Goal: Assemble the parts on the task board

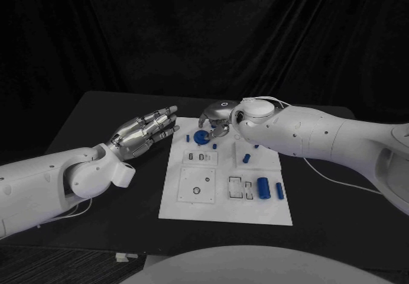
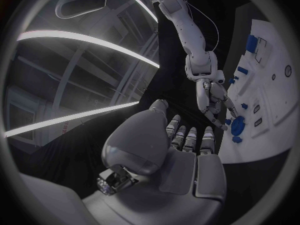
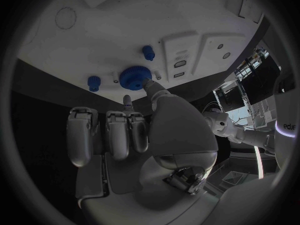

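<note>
A: Head view: how far is the task board [image 1: 223,204] getting?

B: Early. Right hand [image 1: 216,116] is touching a blue gear [image 1: 201,137] near the board's far edge; whether it is grasping is unclear. Left hand [image 1: 143,131] is hovering released. Other blue parts [image 1: 263,187] are lying loose.

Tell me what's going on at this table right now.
A two-armed robot is assembling blue parts on a white task board. Its right hand reaches over the board's far end, and a fingertip touches a blue gear there. The left hand hovers open, just off the board's left edge, holding nothing. Other blue parts, including a cylinder, lie on the board nearer the robot.
</note>
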### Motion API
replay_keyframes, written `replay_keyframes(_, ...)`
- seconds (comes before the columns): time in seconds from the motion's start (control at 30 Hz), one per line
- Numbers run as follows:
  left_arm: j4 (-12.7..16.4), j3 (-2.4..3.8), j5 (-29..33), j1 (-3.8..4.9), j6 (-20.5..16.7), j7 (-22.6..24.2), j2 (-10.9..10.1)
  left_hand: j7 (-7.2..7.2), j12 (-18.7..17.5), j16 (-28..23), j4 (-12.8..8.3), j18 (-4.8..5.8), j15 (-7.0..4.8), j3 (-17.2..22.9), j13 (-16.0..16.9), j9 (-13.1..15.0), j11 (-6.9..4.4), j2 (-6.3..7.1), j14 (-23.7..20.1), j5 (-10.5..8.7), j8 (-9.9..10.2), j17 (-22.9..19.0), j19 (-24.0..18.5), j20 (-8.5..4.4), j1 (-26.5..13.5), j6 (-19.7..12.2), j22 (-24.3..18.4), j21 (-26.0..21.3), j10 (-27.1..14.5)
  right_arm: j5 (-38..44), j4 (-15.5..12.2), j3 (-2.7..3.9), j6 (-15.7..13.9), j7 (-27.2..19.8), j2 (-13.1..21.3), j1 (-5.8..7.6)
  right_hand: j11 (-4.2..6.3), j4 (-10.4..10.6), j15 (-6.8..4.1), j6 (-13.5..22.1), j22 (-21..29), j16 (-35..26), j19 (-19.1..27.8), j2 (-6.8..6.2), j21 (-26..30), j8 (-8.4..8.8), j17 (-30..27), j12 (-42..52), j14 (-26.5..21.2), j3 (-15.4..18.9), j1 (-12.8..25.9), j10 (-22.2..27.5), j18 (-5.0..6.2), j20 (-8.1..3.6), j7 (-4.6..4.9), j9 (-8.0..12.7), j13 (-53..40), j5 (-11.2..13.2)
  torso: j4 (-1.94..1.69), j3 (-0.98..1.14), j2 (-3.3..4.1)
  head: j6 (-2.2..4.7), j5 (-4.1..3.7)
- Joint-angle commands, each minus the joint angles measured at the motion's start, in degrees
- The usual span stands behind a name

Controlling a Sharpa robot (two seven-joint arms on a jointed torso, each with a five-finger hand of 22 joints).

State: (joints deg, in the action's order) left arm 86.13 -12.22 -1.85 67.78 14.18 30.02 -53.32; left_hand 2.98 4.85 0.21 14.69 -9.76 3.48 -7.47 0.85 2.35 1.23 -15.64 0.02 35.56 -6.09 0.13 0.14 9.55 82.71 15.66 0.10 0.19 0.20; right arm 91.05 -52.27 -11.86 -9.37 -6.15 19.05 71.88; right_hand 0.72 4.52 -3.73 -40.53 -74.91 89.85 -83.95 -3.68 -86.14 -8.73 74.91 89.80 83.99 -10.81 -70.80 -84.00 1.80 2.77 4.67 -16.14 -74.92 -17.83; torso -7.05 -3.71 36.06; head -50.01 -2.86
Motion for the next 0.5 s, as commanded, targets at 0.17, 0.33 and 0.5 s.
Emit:
replay_keyframes(0.17, 0.14, 0.06, 0.03, -0.03, 0.63, 0.57, 0.02, 0.17, 0.2, -0.03, 0.04, -0.25, 0.49, 0.36, 0.1, 0.01, 0.07, -0.03, 0.02, 0.19, -0.32, -0.06, -0.14, 0.42, 0.54, -0.14, -0.1, -0.19, 0.08, 0.31, 1.16, 0.03, 0.5, 0.42, -0.84, -0.51, -0.74, -0.41, 0.51, -0.66, -13.47, 0.15, -3.39, 0.28, 0.64, 0.66, 15.09, 0.2, 6.01, -0.12, -0.57, -6.0, -0.57, 0.37, 0.26, 0.03, -15.08, -4.17, 0.1, 0.01, 0.01, 0.01, 0.06)
replay_keyframes(0.33, 0.12, 0.06, 0.03, -0.03, 0.69, 0.58, 0.11, 0.17, 0.2, -0.03, 0.04, -0.25, 0.49, 0.36, 0.1, 0.01, 0.07, -0.03, 0.02, 0.19, -0.32, -0.06, -0.14, 0.42, 0.54, -0.14, -0.1, -0.19, 0.08, 0.31, 1.94, 0.04, 0.71, 0.58, -1.42, -0.73, -0.79, -0.36, 0.53, -0.6, -13.4, 0.15, -3.26, 0.25, 0.85, 0.73, 15.09, 0.2, 6.01, -0.08, -0.46, -6.0, -0.51, 0.39, 0.34, 0.05, -15.08, -4.21, 0.09, 0.02, 0.01, 0.01, 0.05)
replay_keyframes(0.5, 0.11, 0.06, 0.03, -0.03, 0.71, 0.6, 0.14, 0.17, 0.2, -0.03, 0.04, -0.25, 0.49, 0.36, 0.1, 0.01, 0.07, -0.03, 0.02, 0.19, -0.32, -0.06, -0.14, 0.42, 0.54, -0.14, -0.1, -0.19, 0.08, 0.32, 2.63, 0.04, 0.85, 0.69, -1.97, -1.01, -0.95, -0.44, 0.64, -1.1, -13.37, 0.15, -3.21, 0.34, 0.94, 0.57, 15.09, 0.2, 6.01, -0.17, -0.53, -6.0, -0.49, 0.46, 0.55, -0.05, -15.08, -4.41, 0.09, 0.02, 0.01, 0.01, 0.03)
